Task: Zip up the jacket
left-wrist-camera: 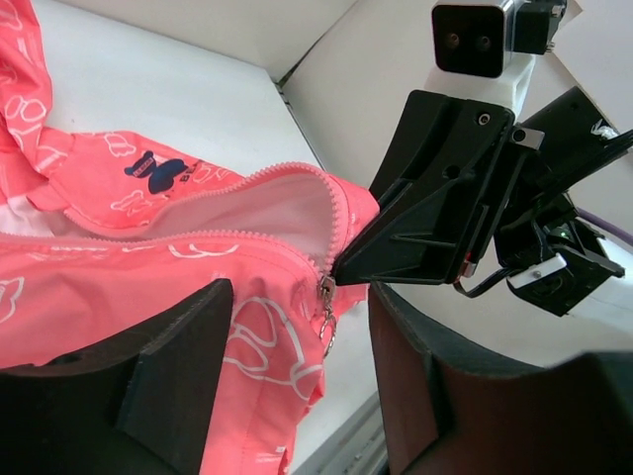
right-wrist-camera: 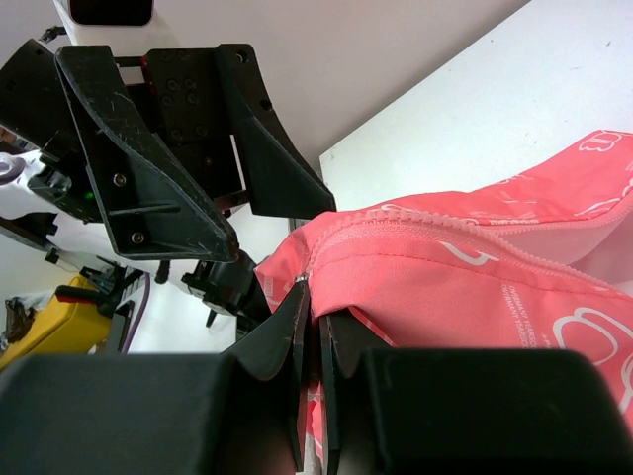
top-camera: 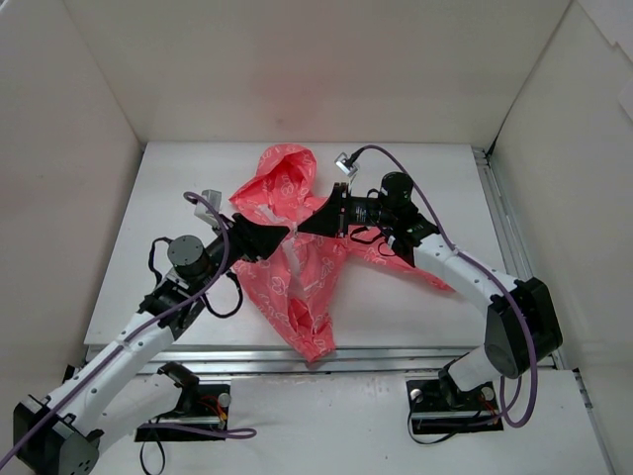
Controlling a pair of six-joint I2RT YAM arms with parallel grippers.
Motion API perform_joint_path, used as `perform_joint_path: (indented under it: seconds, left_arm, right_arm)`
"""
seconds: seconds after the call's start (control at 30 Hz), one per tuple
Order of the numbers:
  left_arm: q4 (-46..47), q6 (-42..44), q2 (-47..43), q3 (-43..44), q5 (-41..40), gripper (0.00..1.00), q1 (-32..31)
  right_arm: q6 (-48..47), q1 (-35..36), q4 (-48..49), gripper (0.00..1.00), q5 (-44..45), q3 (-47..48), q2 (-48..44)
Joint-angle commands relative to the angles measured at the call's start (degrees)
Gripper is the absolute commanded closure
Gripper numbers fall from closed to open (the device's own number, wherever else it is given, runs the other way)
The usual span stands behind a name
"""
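Observation:
The coral-pink jacket (top-camera: pixel 305 287) lies rumpled in the middle of the table, hood at the back. My right gripper (top-camera: pixel 309 226) is shut on the jacket's edge beside the zip; in the right wrist view its jaws (right-wrist-camera: pixel 315 297) pinch pink fabric (right-wrist-camera: pixel 475 287). My left gripper (top-camera: pixel 265 238) is open right opposite it. In the left wrist view its fingers (left-wrist-camera: pixel 178 346) stand wide apart around the fabric (left-wrist-camera: pixel 119 267). The silver slider with its ring pull (left-wrist-camera: pixel 325 307) hangs between them, just below the right gripper's tips (left-wrist-camera: pixel 343 265). The zip above the slider gapes open, showing white lining. The blue emblem (left-wrist-camera: pixel 153 166) shows behind.
White walls enclose the table on three sides. A metal rail (top-camera: pixel 396 361) runs along the front edge and another along the right side (top-camera: pixel 504 213). Purple cables loop over both arms. A yellow object (right-wrist-camera: pixel 40 327) shows beyond the left arm.

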Motion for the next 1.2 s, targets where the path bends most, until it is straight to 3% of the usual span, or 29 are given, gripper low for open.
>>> perform_joint_path:
  seconds: [0.0, 0.37, 0.9, 1.13, 1.17]
  left_arm:
    - [-4.1, -2.35, -1.11, 4.15, -0.08, 0.5, -0.41]
    - [-13.86, -2.35, 1.0, 9.42, -0.44, 0.58, -0.41]
    - [-10.35, -5.07, 3.11, 9.51, 4.4, 0.65, -0.41]
    - [-8.77, -4.98, 3.29, 9.07, 5.98, 1.0, -0.41]
    - [-8.51, -5.07, 3.37, 8.81, 6.24, 1.0, -0.41]
  right_arm:
    - [-0.71, 0.37, 6.08, 1.0, 0.68, 1.22, -3.4]
    - [-0.53, 0.46, 6.08, 1.0, 0.68, 1.22, -3.93]
    - [-0.88, 0.81, 6.08, 1.0, 0.94, 0.61, -4.28]
    - [-0.97, 0.81, 6.08, 1.0, 1.03, 0.52, -4.46]
    - [-0.97, 0.72, 6.08, 1.0, 1.03, 0.52, -4.46]
